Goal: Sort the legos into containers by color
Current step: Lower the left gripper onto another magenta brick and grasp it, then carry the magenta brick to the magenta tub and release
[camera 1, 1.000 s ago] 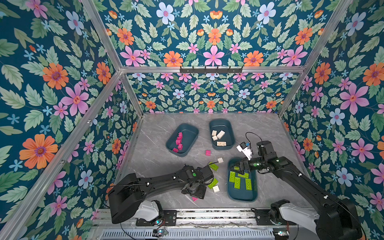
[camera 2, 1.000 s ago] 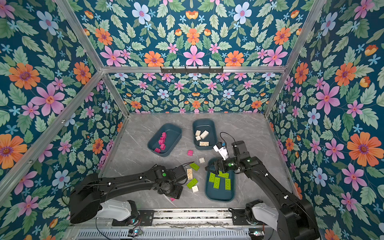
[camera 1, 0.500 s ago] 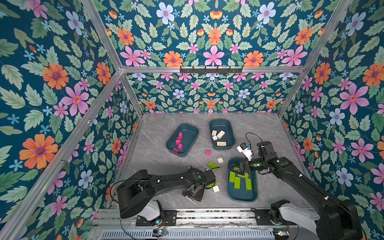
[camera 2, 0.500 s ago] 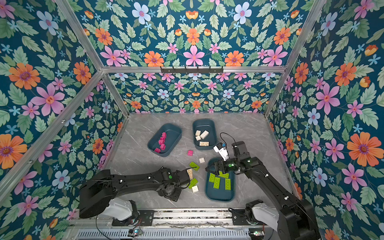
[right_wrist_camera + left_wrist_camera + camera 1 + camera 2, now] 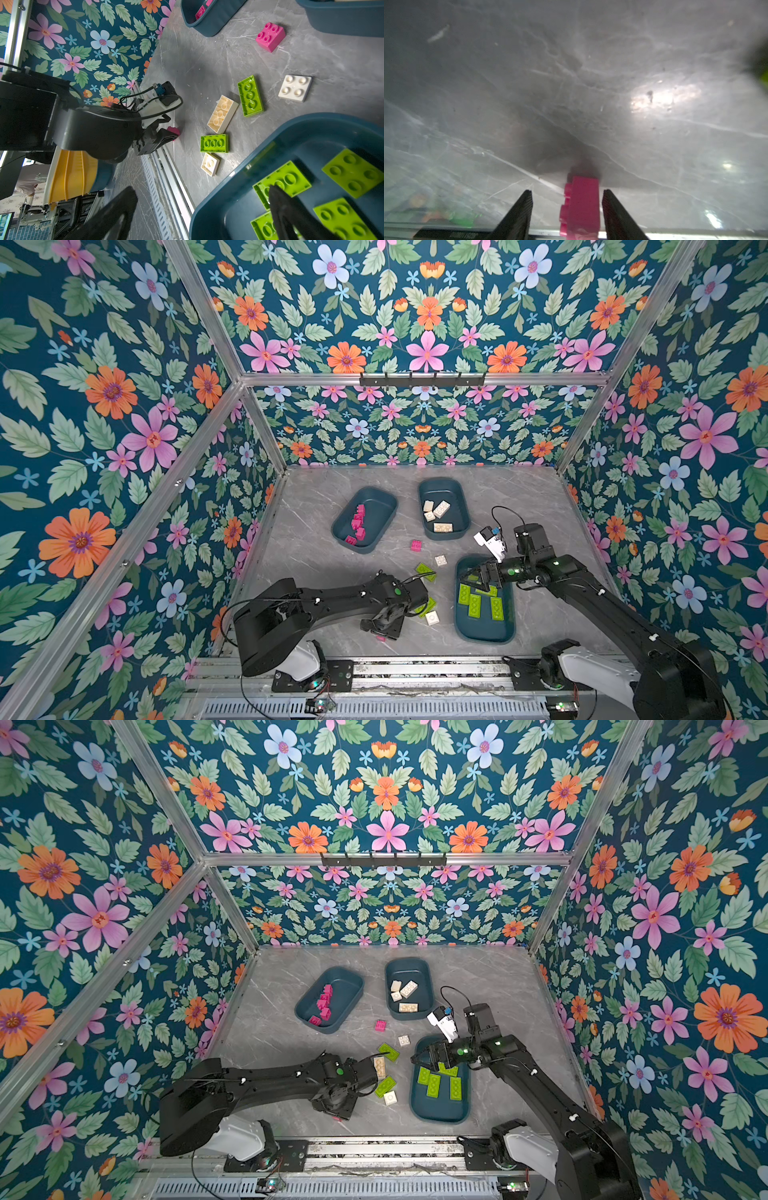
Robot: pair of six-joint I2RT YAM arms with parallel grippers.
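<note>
Around pink lego [image 5: 580, 205], left jaws now narrower

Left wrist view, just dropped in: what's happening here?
The left gripper straddles a pink brick near the front edge of the table, and its jaws are not yet clamped. The right gripper hangs open and empty over the tub holding green bricks. Six loose bricks lie unsorted between the arms.
</note>
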